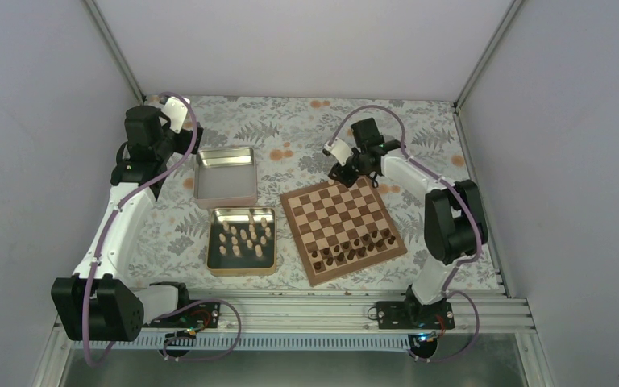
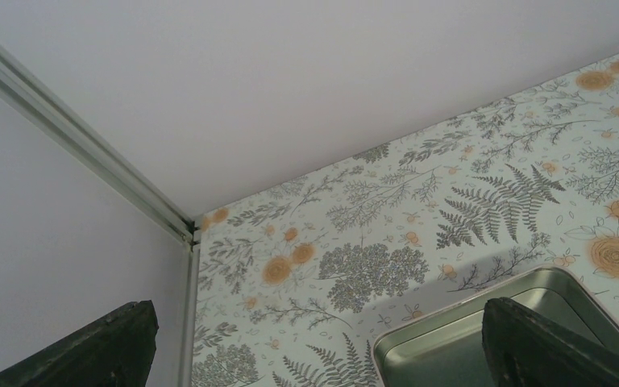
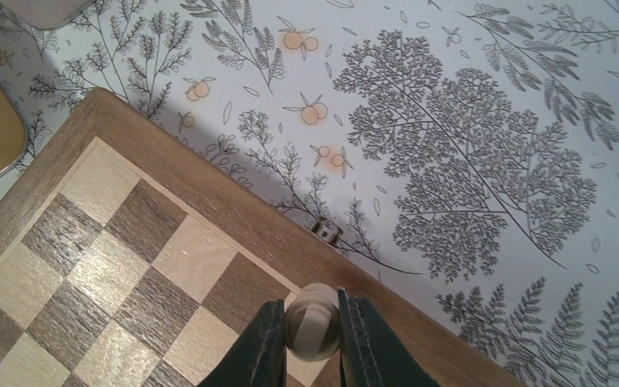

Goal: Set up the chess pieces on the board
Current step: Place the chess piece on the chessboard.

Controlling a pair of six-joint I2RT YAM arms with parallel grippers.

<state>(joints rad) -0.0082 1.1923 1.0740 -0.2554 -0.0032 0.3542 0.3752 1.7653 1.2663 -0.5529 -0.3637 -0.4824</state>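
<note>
Spread wide at the left gripper (image 2: 314, 347), by a corner of a shallow silver square metal tin (image 2: 443, 343). Between the grippers, in a gold-rimmed square tin (image 1: 212, 242): tiny pale beige wooden chess pieces (image 1: 244, 238). Clamped in the right gripper (image 3: 312, 343): one such piece (image 3: 312, 316), above the edge row of the checked square wooden board (image 3: 129, 258).

Plain pale grey walls (image 1: 290, 48) close in the counter (image 1: 169, 234) on three sides, meeting at the far corners behind thin metal strips (image 1: 115, 48). A cloth (image 1: 290, 133) printed with grey ferns and orange flowers covers the counter. A ribbed metal rail (image 1: 306, 310) runs along its near edge. The light is soft and even.
</note>
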